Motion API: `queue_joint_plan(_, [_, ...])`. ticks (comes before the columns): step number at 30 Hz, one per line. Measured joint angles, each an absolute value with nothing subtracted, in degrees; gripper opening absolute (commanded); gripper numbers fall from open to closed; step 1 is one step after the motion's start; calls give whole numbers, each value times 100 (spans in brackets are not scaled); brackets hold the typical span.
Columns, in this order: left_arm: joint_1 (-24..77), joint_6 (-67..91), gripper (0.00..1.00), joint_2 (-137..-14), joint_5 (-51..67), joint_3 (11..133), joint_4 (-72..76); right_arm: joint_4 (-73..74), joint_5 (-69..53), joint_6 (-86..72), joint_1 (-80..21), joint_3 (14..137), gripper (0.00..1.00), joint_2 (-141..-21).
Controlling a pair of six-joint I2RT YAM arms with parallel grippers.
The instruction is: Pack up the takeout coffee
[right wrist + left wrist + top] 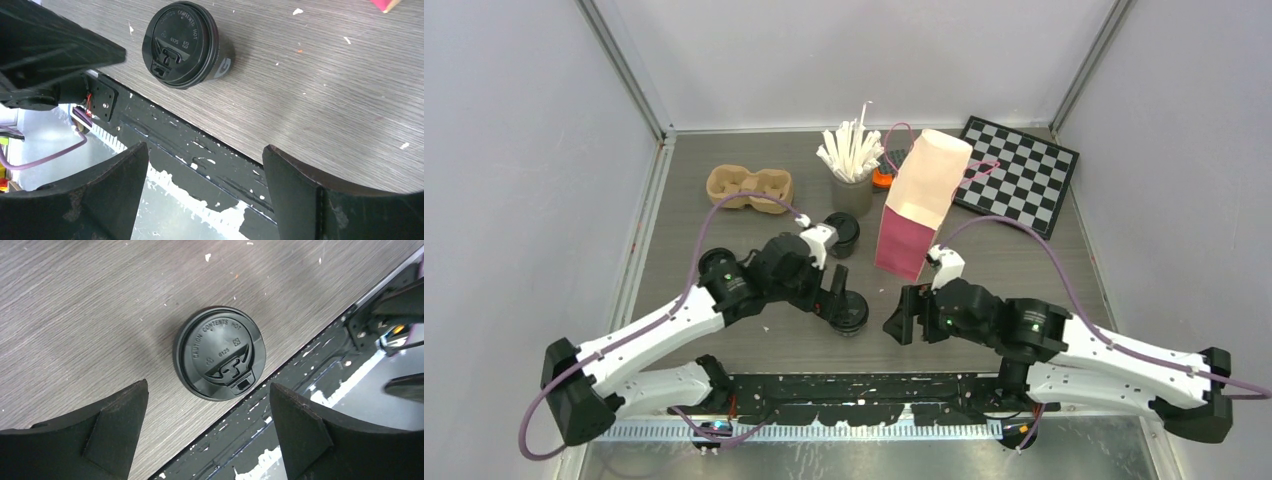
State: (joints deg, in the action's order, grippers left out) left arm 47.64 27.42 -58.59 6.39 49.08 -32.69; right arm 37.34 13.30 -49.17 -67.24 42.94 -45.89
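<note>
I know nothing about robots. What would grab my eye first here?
Two white-and-black arms reach in from the near edge, the left gripper open close by a black-lidded coffee cup at the table's front. A second such cup stands further back, next to a tall pink paper bag in the middle. A black-and-white checkerboard lies in the far right corner.

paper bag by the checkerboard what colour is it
The paper bag is magenta pink with a pale peach upper part, clearest in the top view.

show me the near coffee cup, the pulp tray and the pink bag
near coffee cup (220,354), left wrist view, lid top
pulp tray (749,186), top view, middle ridge
pink bag (921,185), top view, pale side panel
</note>
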Motion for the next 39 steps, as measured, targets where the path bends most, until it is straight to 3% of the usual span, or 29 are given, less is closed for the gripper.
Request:
queue_joint_plan(10, [6117, 2397, 100, -7264, -810, 5588, -3457, 4475, 1667, -4788, -6737, 4388, 89, -3463])
queue_joint_plan(15, [6219, 2329, 99, -7531, -1061, 5618, -3461, 4600, 1717, -4783, -6737, 4388, 89, -3481])
queue_joint_plan(23, [6226, 2329, 83, -7529, -1144, 5599, -3422, 4628, 1778, -4764, -6737, 4388, 89, -3529])
queue_joint_plan(32, [6226, 2331, 95, -7467, -1125, 5527, -3417, 4626, 1852, -4757, -6737, 4388, 89, -3629])
queue_joint_plan(36, [6226, 2329, 93, -7467, -1085, 5527, -3422, 4624, 1876, -4753, -6737, 4388, 89, -3680])
queue_joint_plan(39, [6226, 2327, 85, -7467, -1087, 5527, -3424, 4615, 1887, -4753, -6737, 4388, 89, -3706])
